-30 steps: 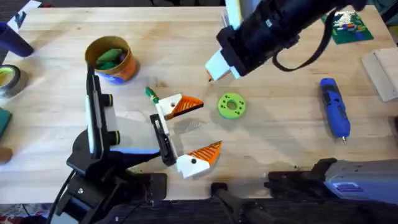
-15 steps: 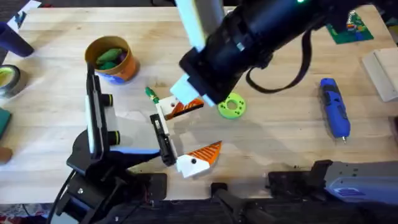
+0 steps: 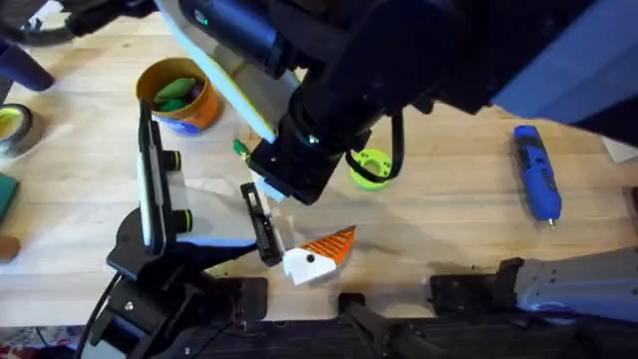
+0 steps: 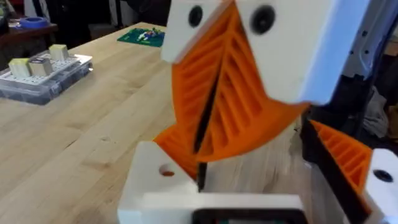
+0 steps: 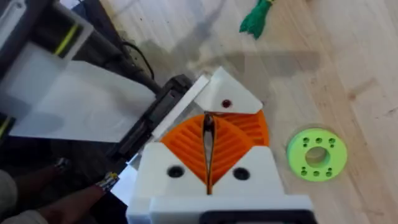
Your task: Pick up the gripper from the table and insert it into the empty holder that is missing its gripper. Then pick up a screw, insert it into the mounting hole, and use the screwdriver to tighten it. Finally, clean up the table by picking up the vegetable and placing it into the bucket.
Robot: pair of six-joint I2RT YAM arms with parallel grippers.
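On the worktop (image 3: 449, 219), seen from overhead, the right arm (image 3: 339, 100) reaches across the middle between the bucket (image 3: 204, 112) and the screwdriver (image 3: 535, 172). A green vegetable (image 3: 242, 150) lies just beside it. The left gripper (image 3: 304, 214) is held well above the table and spread wide.

From the left wrist, the right gripper (image 4: 206, 152) hangs with its orange fingers pressed together, tips by the gripper (image 4: 163, 177), a white block.

From the right wrist, the pads meet on a thin dark line over that block, with a green disc (image 5: 316, 154) near.
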